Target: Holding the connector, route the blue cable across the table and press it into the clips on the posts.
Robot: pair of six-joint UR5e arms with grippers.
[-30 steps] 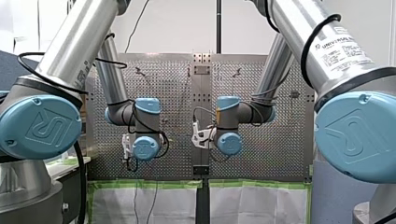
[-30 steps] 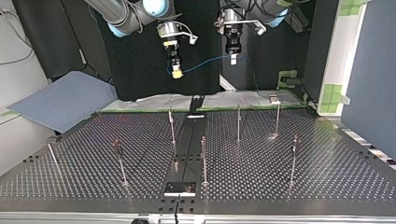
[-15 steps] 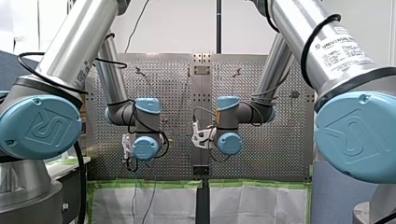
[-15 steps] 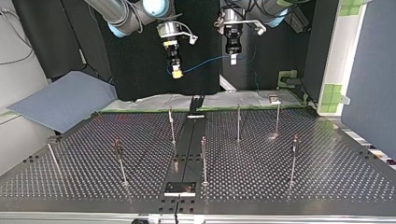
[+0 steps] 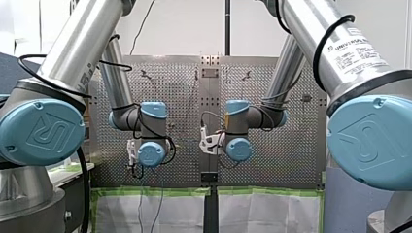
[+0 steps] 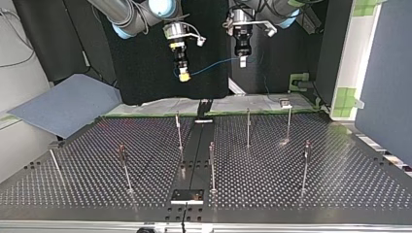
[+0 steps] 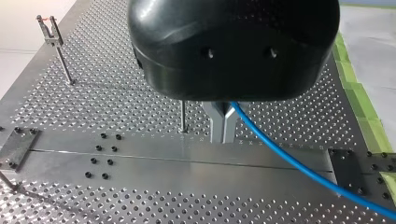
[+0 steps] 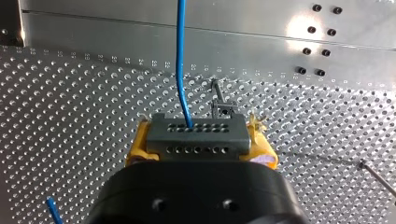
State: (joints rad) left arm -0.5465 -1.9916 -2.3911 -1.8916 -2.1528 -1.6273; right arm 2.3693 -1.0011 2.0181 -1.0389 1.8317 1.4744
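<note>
My right jaws are clamped on the dark grey connector (image 8: pixel 196 135), which sits between their yellow pads (image 8: pixel 135 142). In the top view they hang high over the far side of the tabletop (image 6: pixel 301 179). The blue cable (image 6: pixel 210 70) sags from the connector rightward to my left jaws, whose metal fingers (image 7: pixel 217 126) are pressed together on it, well above the posts (image 6: pixel 248 128).

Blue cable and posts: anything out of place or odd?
Nothing stands out. The blue cable runs in a shallow sag through the air from the connector in my right tool to my left tool, both shut. The posts stand upright on the table, none holding cable yet.
</note>
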